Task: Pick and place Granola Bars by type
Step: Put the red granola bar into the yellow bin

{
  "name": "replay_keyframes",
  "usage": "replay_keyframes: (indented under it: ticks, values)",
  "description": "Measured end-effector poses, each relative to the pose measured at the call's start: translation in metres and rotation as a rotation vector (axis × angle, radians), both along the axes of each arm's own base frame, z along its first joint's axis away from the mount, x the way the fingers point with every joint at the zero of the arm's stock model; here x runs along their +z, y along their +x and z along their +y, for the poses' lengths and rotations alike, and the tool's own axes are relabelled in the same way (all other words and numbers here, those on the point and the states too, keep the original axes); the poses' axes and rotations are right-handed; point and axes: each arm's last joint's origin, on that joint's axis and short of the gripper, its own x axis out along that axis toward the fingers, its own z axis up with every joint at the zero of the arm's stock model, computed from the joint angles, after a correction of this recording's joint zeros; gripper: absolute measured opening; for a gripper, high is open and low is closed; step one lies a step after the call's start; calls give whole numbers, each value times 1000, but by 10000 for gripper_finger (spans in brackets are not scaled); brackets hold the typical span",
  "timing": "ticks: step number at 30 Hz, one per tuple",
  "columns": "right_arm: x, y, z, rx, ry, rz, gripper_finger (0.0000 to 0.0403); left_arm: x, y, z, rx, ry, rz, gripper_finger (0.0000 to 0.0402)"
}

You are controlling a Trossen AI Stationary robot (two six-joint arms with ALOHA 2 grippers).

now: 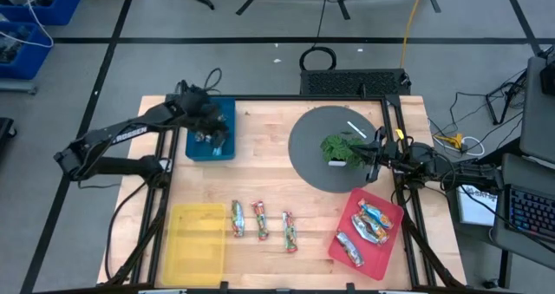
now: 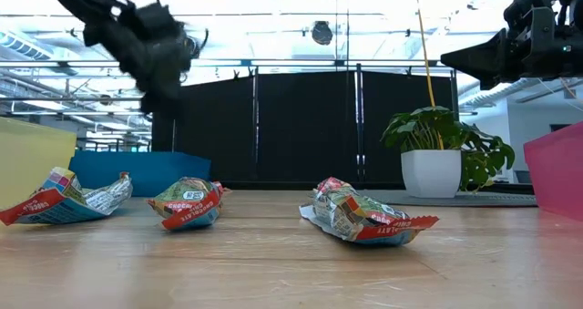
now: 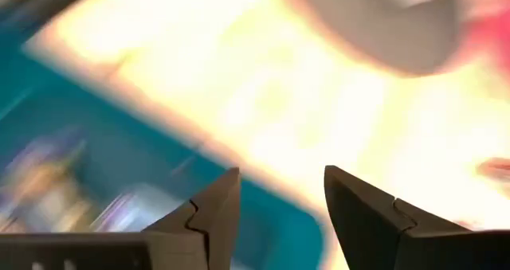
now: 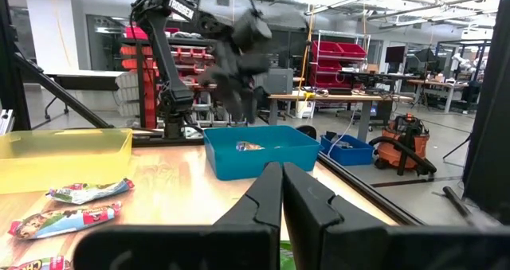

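Observation:
My left gripper [image 1: 214, 138] hovers open above the blue tray [image 1: 227, 112]. That tray holds silver-blue granola bars [image 3: 48, 174], and one of them [image 4: 249, 146] shows in the right wrist view. Three red-green bars [image 1: 260, 220] lie in a row on the wooden table between the trays, flat on their sides [image 2: 187, 204]. Silver-orange bars [image 1: 371, 225] lie in the red tray [image 1: 342, 246]. My right gripper [image 4: 281, 174] waits shut over the round grey disc [image 1: 303, 147], near the plant.
An empty-looking yellow tray [image 1: 197, 242] sits at the near left. A green leafy plant in a white pot [image 1: 342, 149] stands on the grey disc. Bare wood lies between the blue tray and the disc. The table's black frame rails run along both sides.

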Motion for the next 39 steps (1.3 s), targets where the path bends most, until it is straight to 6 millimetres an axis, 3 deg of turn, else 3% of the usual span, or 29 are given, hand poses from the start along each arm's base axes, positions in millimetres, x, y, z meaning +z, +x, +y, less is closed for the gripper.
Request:
replay_keyframes:
  ticks: [8, 14, 26, 39]
  values:
    - [0, 0, 0, 0, 0, 0, 6, 48, 30, -49, -606, 292, -484, 186]
    - [0, 0, 0, 0, 0, 0, 6, 61, 41, -87, -867, 498, -627, 186]
    - [0, 0, 0, 0, 0, 0, 6, 39, 69, -151, -940, 451, -500, 186]
    - [0, 0, 0, 0, 0, 0, 6, 13, 80, -211, -745, 350, -290, 186]
